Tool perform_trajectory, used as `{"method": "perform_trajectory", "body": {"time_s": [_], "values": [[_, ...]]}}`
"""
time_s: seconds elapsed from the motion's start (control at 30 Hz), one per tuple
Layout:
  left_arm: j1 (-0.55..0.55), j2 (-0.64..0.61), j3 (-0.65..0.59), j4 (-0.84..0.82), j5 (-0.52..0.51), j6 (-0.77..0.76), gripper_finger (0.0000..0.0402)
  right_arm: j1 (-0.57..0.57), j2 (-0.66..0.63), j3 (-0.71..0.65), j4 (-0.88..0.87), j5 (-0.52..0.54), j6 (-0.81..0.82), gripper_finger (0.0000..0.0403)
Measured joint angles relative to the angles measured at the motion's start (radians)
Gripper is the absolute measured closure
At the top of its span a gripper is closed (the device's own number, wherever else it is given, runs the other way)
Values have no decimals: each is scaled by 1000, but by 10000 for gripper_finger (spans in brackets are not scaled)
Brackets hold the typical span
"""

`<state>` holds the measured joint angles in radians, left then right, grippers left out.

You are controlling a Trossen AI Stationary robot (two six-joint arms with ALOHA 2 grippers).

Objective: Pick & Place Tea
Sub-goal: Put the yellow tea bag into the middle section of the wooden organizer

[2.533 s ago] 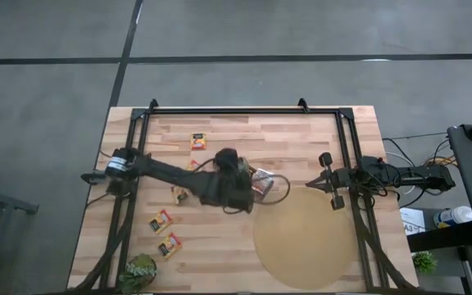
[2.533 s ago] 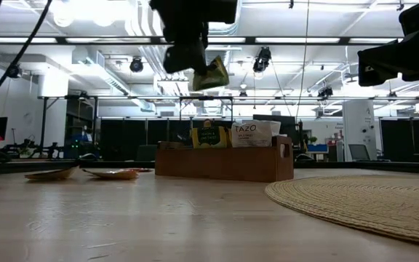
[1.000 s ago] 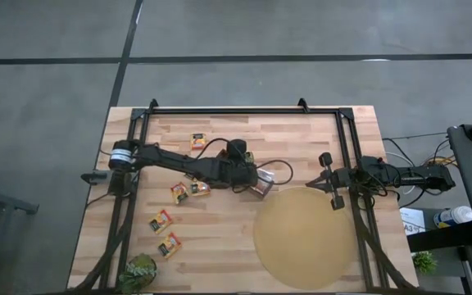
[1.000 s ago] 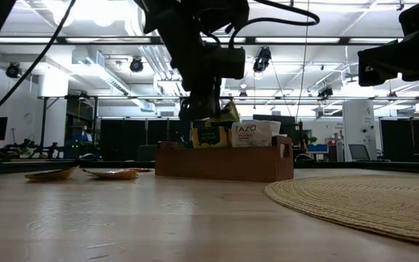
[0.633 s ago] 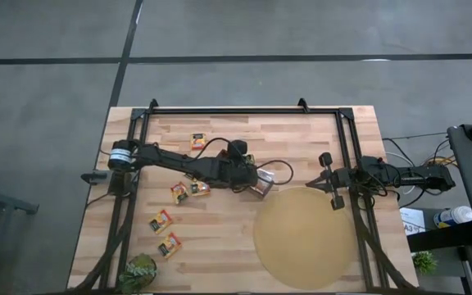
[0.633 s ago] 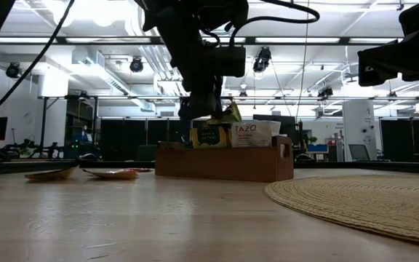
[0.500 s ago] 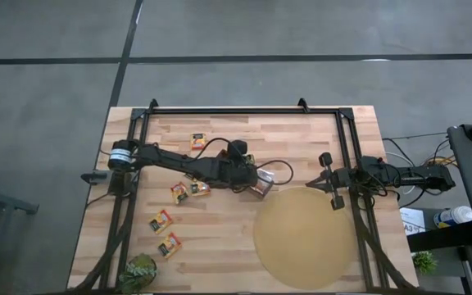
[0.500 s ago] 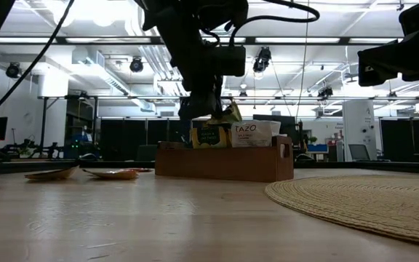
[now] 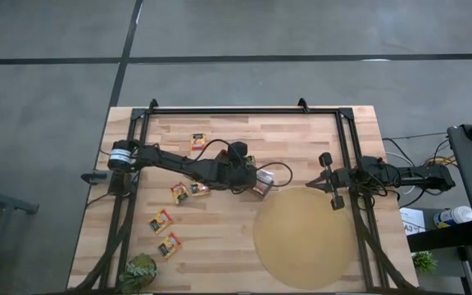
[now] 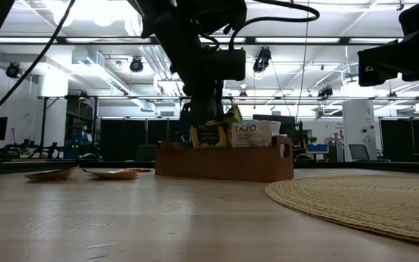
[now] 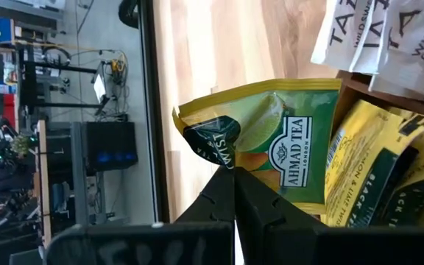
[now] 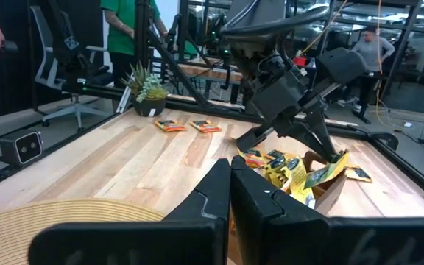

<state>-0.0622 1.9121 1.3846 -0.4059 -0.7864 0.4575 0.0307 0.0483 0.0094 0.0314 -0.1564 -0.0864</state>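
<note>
Workshop hall with ceiling lights and dark racks beyond a light wooden table [image 9: 301, 131]; people stand in the background of the right wrist view.

Left gripper [image 9: 248, 174]: reached out to mid-table, directly over the brown wooden box [image 10: 224, 161]. Fingers pinched fully together on one corner of a green-yellow sachet [image 11: 271, 143]. The held sachet hangs just past the fingertips, its flat face toward the wrist camera, its lower edge among the yellow and white sachets already standing in the box. In the low view it sits near the box's middle, touching or nearly touching the upright packets; which, cannot be told.

Governing relation: sachet lies straight ahead of the fingertips and over the box opening, so release calls, in my judgement, for only a short descent. Risk: the packet may lean on its neighbours and tip out.

Loose sachets: one far-left [image 9: 197, 141], two just left of the box [image 9: 186, 191], two near-left [image 9: 164, 233]. All lie on the left arm's side.

Right gripper [image 9: 329, 180]: waits at the right edge beside the round tan mat [image 9: 306, 238], fingers closed, holding nothing.
</note>
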Motion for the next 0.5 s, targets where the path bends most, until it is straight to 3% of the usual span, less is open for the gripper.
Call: {"method": "perform_trajectory", "body": {"time_s": [0.5], "values": [[-1,0,-81,119,5,69,401,0,0,0,0,0,0,394]]}}
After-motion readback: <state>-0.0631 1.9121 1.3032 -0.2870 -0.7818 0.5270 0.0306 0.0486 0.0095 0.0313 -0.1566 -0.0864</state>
